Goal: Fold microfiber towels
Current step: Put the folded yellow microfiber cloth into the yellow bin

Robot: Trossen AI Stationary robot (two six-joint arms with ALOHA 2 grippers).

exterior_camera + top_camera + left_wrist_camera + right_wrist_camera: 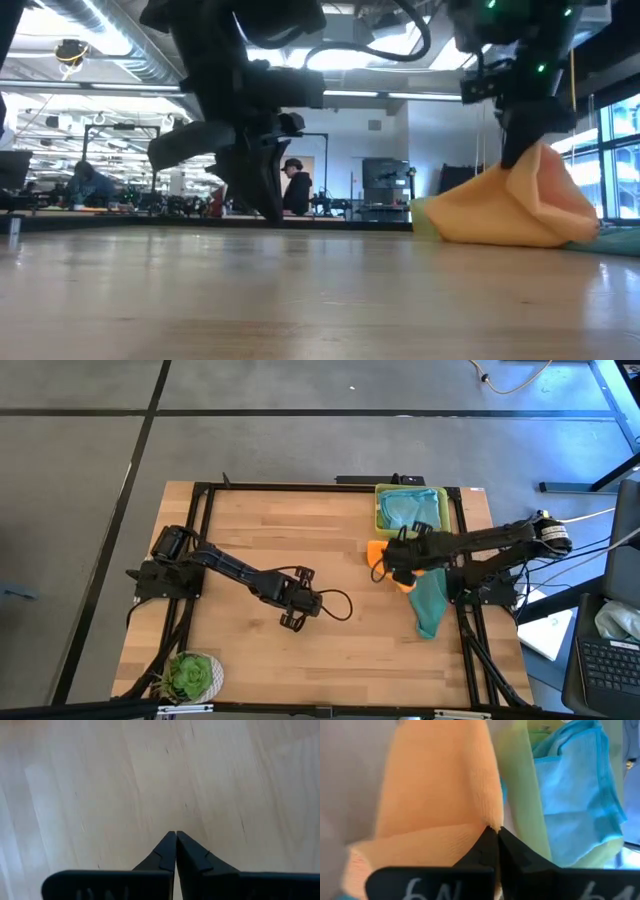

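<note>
An orange towel [378, 554] lies bunched on the table just in front of the yellow tray [381, 506]; it also shows in the low view [500, 205] and the right wrist view [435, 785]. My right gripper [496, 831] is shut on it. A teal towel [430, 605] lies crumpled at the table's right edge. Light blue towels [412, 510] sit in the tray. My left gripper [176, 836] is shut and empty, just above the bare table middle [292, 622]. My right gripper pinches the orange towel at a raised fold [492, 822] between its two fingers, coming from above. The fold stands up in a peak [535, 160] under the fingers. The rest of the towel rests on the table.
A potted green plant [190, 675] stands at the near left corner. The yellow tray sits at the far right of the table. A laptop [610, 660] lies off the table to the right. People show in the room behind [295, 185].
</note>
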